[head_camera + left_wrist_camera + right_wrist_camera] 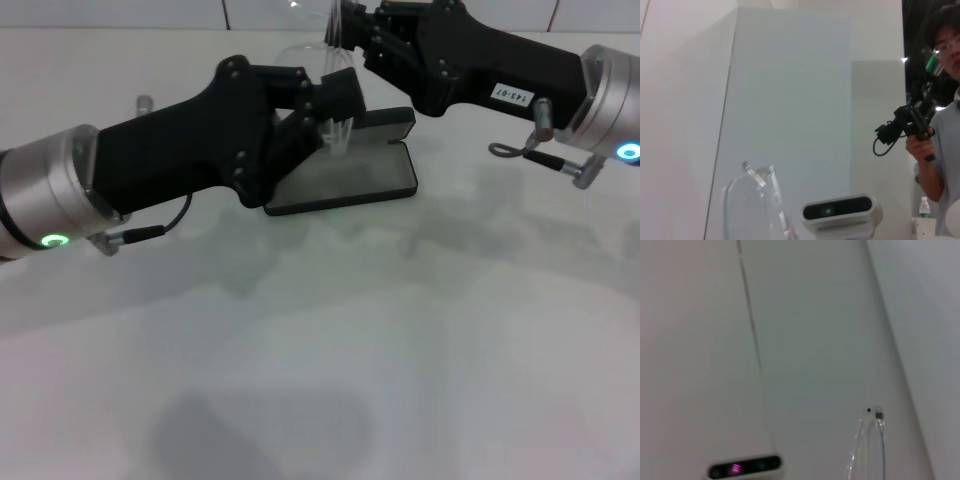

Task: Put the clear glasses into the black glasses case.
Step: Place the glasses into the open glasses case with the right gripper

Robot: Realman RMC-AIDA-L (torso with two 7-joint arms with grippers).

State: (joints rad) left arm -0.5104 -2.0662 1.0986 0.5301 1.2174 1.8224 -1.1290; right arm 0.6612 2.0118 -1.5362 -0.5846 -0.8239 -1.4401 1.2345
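The clear glasses (338, 128) hang in the air high above the open black glasses case (352, 180). Both grippers meet at them. My left gripper (338, 96) comes in from the left and is shut on the lower part of the frame. Reaching in from the right, my right gripper (349, 42) is shut on the upper part. The case lies on the white table with its grey lining up and its lid (388, 124) behind. A clear lens (752, 202) shows in the left wrist view, and the frame (869, 447) shows edge-on in the right wrist view.
The white table (330, 350) runs wide in front of the case. A white wall stands close behind. Both wrist views look across at the other wrist's camera (840, 211). A person (940, 100) holding a black device stands off to the side.
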